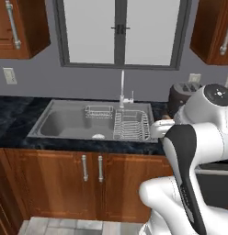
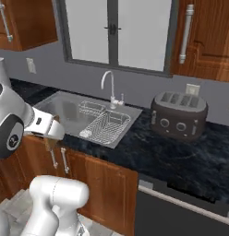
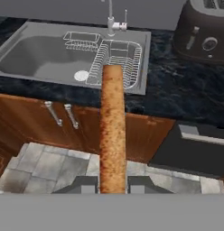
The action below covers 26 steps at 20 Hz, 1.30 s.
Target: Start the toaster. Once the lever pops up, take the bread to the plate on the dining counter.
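- Dark speckled worktop (image 2: 181, 156) runs under a grey-framed window (image 1: 119, 32), with reddish-brown cabinet doors (image 1: 56, 176) below it and wall cabinets (image 2: 206, 39) above.
- Set into the worktop is a steel sink (image 1: 65, 120) with a tall faucet (image 2: 108, 87) behind it; a wire dish rack (image 1: 131, 125) sits in the right part of the basin, and a smaller wire basket (image 1: 98, 111) lies toward the back.
- Standing on the worktop to the right of the sink, against the wall, is the toaster (image 2: 178, 115): rounded, dark brown-grey, four slots on top, round knobs on its front. It is apart from the sink's rim.
- In the hand view the gripper (image 3: 112, 185) has its two dark fingertips pressed against either side of the bread (image 3: 112, 131), a thin tan-brown slice seen edge-on that rises straight up between them.
- The slice is held in the air in front of the cabinets, out from the worktop edge and well apart from the toaster; in the hand view its top end lines up with the dish rack behind it.
- Pale tiled floor (image 3: 46, 164) shows below the cabinets, and a dark appliance front (image 3: 195, 151) sits under the worktop to the right.
- The white arm (image 1: 194, 151) rises in the lower right of the left base view, partly covering the toaster there.
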Motion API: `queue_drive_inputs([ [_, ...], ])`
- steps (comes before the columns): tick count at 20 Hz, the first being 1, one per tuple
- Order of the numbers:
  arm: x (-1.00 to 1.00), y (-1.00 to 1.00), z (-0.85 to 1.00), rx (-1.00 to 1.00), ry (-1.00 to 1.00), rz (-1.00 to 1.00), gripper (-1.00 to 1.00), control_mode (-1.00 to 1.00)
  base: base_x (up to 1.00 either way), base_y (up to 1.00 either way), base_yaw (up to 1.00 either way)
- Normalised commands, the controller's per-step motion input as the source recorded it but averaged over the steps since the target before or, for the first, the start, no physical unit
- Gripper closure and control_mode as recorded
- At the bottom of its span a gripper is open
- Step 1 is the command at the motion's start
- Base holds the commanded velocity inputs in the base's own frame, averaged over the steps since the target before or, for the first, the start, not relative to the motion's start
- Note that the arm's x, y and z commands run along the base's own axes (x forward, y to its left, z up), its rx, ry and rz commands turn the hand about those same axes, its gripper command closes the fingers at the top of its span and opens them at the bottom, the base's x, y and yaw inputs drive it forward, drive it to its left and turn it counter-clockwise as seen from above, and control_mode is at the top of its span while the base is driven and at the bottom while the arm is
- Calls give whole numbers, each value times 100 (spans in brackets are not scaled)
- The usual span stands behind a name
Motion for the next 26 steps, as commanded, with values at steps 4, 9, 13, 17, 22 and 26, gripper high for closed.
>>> queue_drive_inputs([
  [4,0,0,0,0,0,0,100,100,-15,48,93],
  [9,0,0,0,0,0,0,100,100,-17,3,100],
  [13,0,0,0,0,0,0,100,100,-10,0,100],
  [17,0,0,0,0,0,0,100,100,-3,0,100],
  [22,0,0,0,0,0,0,100,100,-8,0,100],
  [26,0,0,0,0,0,0,100,100,-11,0,100],
])
